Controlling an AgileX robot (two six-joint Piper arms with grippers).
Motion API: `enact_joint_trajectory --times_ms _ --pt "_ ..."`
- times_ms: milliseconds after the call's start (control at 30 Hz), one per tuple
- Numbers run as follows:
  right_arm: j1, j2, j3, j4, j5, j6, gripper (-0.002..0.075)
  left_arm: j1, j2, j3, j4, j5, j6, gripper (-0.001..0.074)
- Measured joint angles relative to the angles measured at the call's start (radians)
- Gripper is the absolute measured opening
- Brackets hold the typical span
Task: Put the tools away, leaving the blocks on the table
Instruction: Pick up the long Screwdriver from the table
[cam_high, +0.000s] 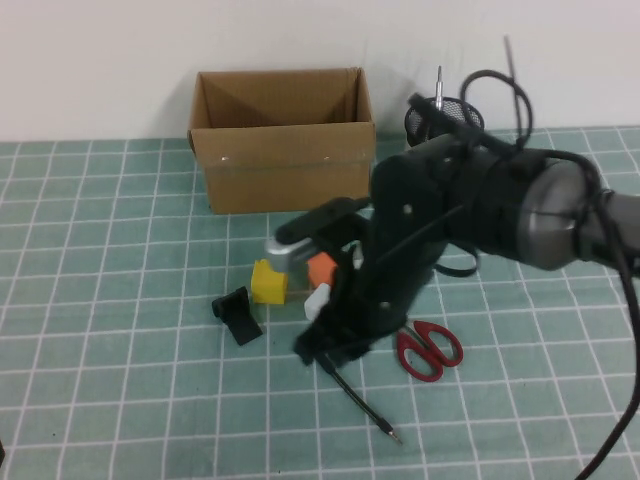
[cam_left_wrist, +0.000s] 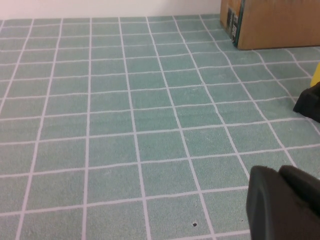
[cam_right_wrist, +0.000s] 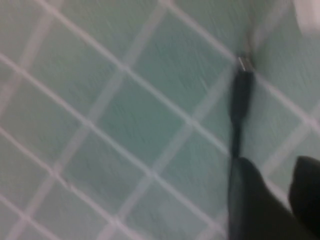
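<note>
Right gripper (cam_high: 325, 352): low over the tiled surface (cam_high: 120, 330), at the upper end of the thin black pen tool (cam_high: 362, 402); jaws parted, nothing visibly gripped. The pen tool lies flat, metal tip pointing toward the robot.
Left gripper (cam_left_wrist: 282, 202): low over bare tiles, seen only in its wrist view; jaws shut, holding nothing.
Red scissors (cam_high: 430, 349): flat, just right of the right arm.
Yellow block (cam_high: 268, 282), orange block (cam_high: 320, 268), white block (cam_high: 318, 299): clustered close together, partly hidden.
Black clip (cam_high: 236, 313): just left of the blocks.
Cardboard box (cam_high: 283, 137): open, behind them.
Mesh cup (cam_high: 443, 118): right of the box, a tool standing inside.
</note>
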Motion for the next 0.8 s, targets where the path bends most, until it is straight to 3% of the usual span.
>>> enact_joint_trajectory --times_ms 100,200,800 --pt "0.018 0.009 -0.011 0.002 -0.063 0.000 0.0228 0.000 0.000 0.000 0.000 0.000 0.000 -0.0001" --pt "0.029 0.022 -0.014 0.002 -0.103 0.000 0.0266 0.000 0.000 0.000 0.000 0.000 0.000 -0.0001" --pt "0.033 0.147 -0.068 -0.052 -0.109 -0.004 0.0281 0.000 0.000 0.000 0.000 0.000 0.000 -0.0001"
